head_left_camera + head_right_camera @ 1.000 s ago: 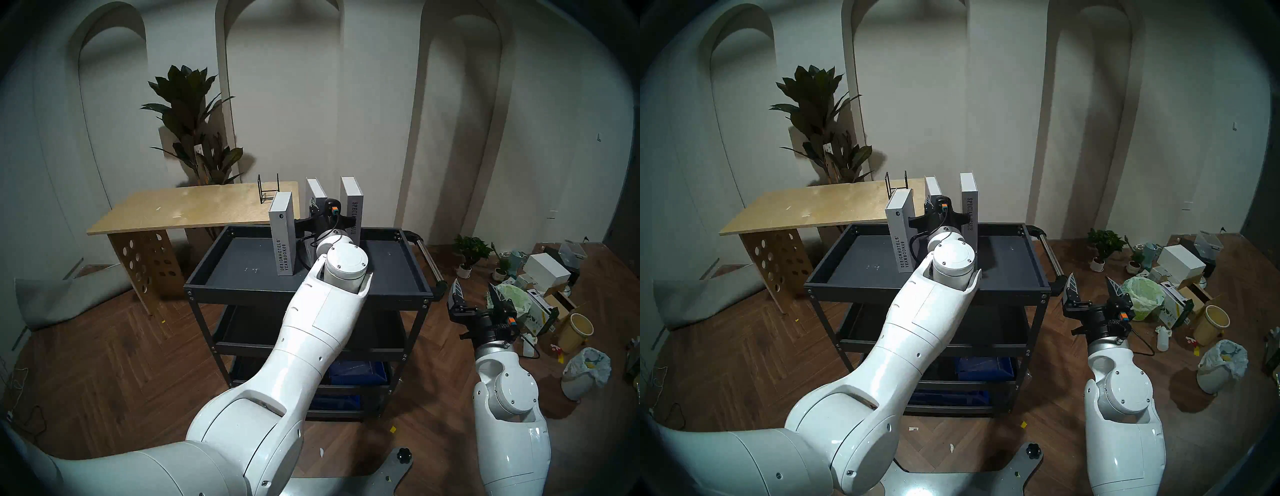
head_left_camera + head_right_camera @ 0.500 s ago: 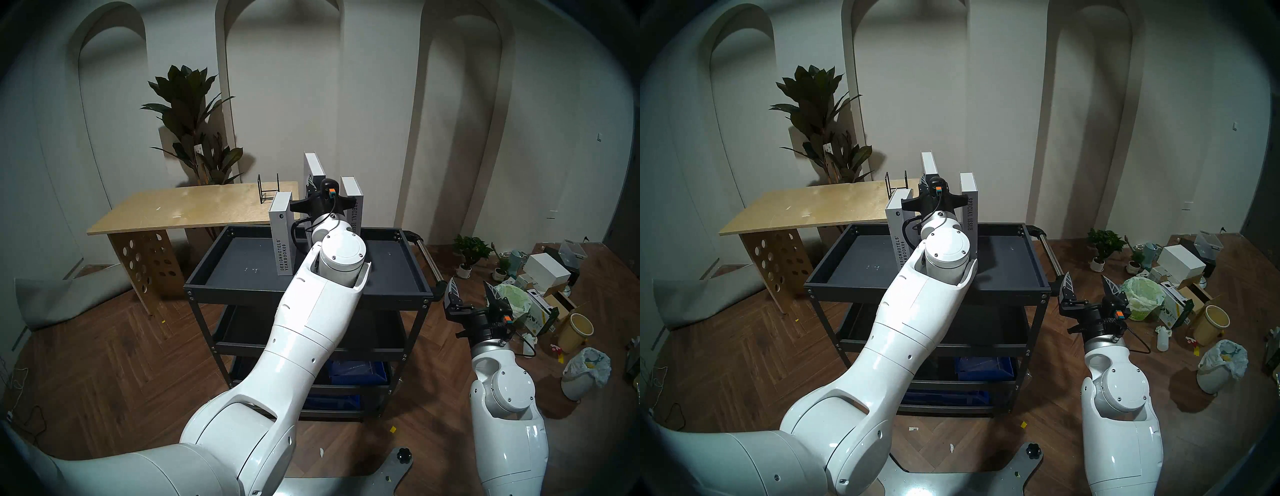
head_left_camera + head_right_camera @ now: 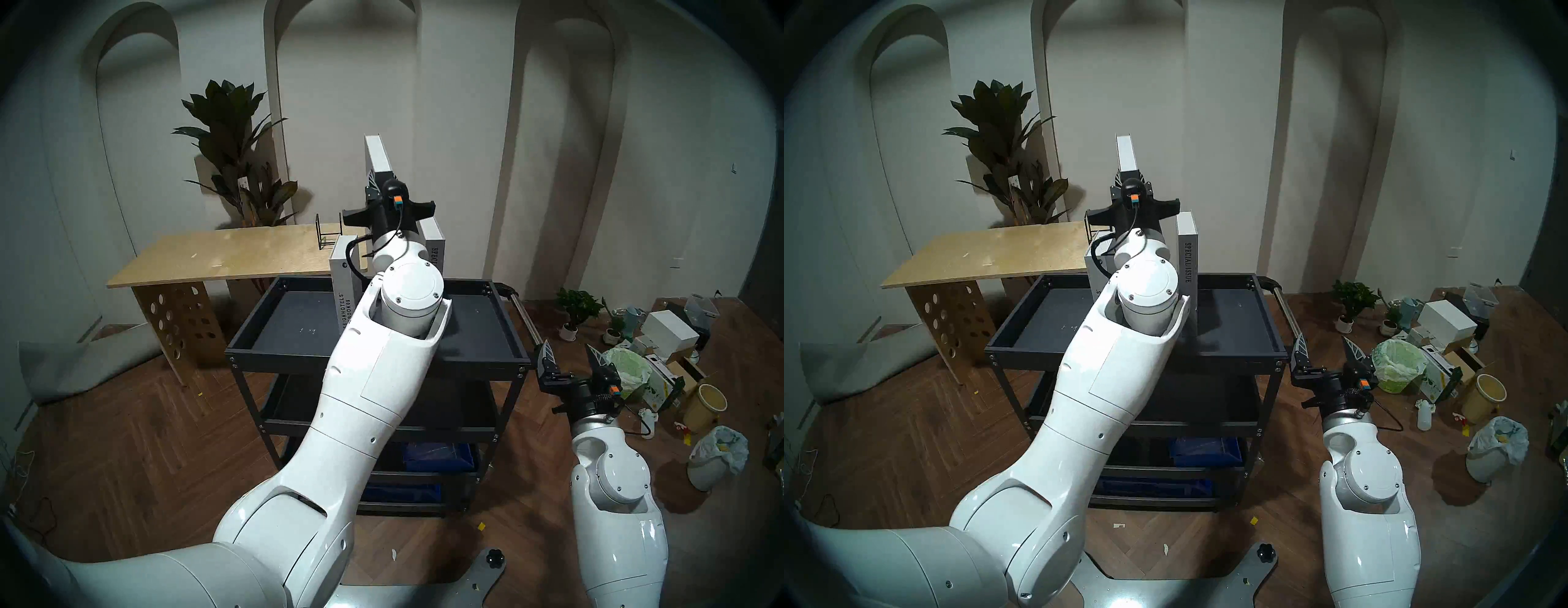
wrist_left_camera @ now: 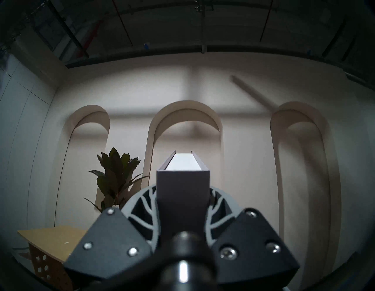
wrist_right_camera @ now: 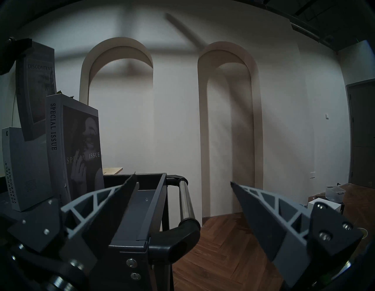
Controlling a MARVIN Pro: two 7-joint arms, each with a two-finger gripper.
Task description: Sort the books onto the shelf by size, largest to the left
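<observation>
Discontent (image 3: 379, 155) now lifted clear of shelf (image 3: 271, 335), clenched in left tool (image 3: 375, 180); right tool (image 3: 570, 354) released; swinging may topple Yearbook (image 3: 341, 271).

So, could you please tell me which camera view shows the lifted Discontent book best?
The right wrist view: the Discontent book shows its titled cover, hanging above the other two books. The head views show only its white top edge above the left claw. The left wrist view shows its grey spine end-on.
</observation>
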